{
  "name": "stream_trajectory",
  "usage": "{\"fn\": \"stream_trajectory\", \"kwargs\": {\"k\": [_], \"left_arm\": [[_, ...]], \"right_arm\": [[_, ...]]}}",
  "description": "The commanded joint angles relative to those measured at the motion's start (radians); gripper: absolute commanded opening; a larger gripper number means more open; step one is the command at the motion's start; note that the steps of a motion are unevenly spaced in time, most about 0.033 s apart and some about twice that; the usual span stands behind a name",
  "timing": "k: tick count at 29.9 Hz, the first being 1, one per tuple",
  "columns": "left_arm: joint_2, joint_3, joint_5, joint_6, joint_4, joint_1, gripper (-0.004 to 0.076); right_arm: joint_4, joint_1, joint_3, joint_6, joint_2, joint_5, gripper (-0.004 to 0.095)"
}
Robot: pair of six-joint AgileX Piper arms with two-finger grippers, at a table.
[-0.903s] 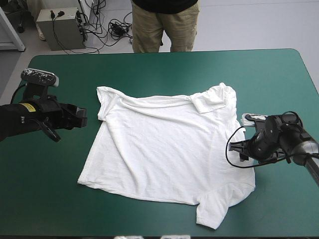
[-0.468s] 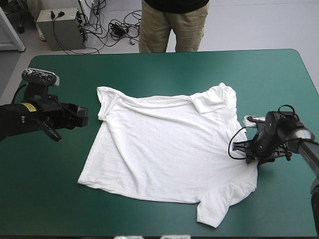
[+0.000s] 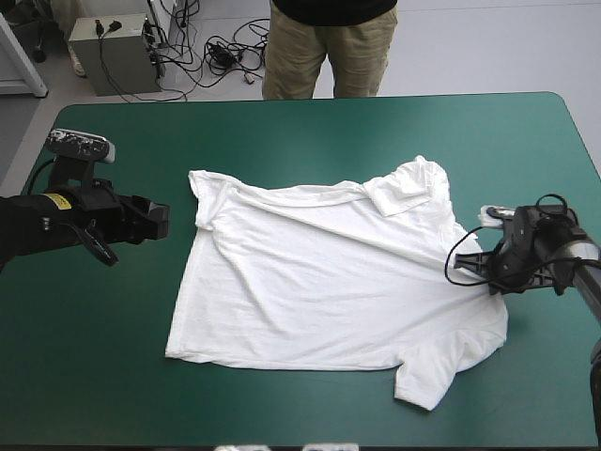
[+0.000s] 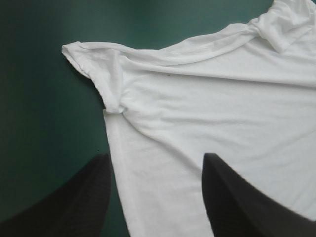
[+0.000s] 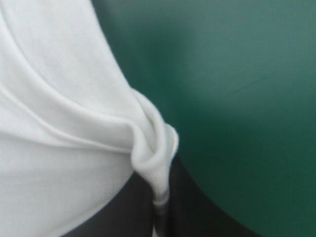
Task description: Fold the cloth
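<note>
The white T-shirt (image 3: 319, 282) lies spread across the middle of the teal-green table, its cloth drawn taut toward the right side. My right gripper (image 3: 488, 272) is shut on the T-shirt's right edge; in the right wrist view a bunched fold of T-shirt (image 5: 153, 148) is pinched where the black fingers (image 5: 133, 207) meet. My left gripper (image 3: 158, 221) hovers left of the T-shirt, open and holding nothing. In the left wrist view the T-shirt (image 4: 212, 98) lies ahead of the left gripper (image 4: 155, 160), and the cloth's side edge runs between its fingers.
One sleeve (image 3: 427, 381) reaches toward the table's front edge. The other sleeve (image 3: 404, 193) lies folded over at the shirt's far right corner. Bare teal-green cover (image 3: 113, 329) surrounds the shirt on all sides.
My right gripper has shut on the T-shirt's right edge and moved right, dragging the whole shirt that way and stretching it. The left arm has barely moved.
</note>
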Motion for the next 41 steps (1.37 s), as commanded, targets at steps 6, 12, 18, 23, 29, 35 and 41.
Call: {"fn": "stream_trajectory", "kwargs": {"k": [6,12,18,23,29,35,41], "left_arm": [[-0.014,-0.024,-0.048,-0.010,-0.026,0.000,0.0401],[-0.014,-0.024,-0.055,-0.010,-0.022,0.000,0.0401],[-0.014,-0.024,-0.055,-0.010,-0.019,0.000,0.0401],[-0.014,-0.024,-0.055,-0.010,-0.019,0.000,0.0401],[-0.014,-0.024,-0.055,-0.010,-0.019,0.000,0.0401],[-0.014,-0.024,-0.055,-0.012,-0.019,0.000,0.0401],[-0.014,-0.024,0.002,-0.012,-0.008,0.000,0.0401]], "right_arm": [[-0.080,-0.231,-0.212,-0.002,0.006,-0.055,-0.0017],[-0.051,-0.336,-0.414,-0.002,0.136,-0.087,-0.0017],[-0.041,-0.356,-0.673,0.005,0.295,-0.095,-0.0017],[-0.036,-0.356,-0.896,0.001,0.414,-0.079,-0.0017],[0.019,-0.356,-1.140,-0.040,0.554,0.014,-0.0017],[0.093,-0.356,-1.177,-0.138,0.600,0.142,0.0227],[0.126,-0.357,-1.177,-0.126,0.586,0.225,0.0616]]}}
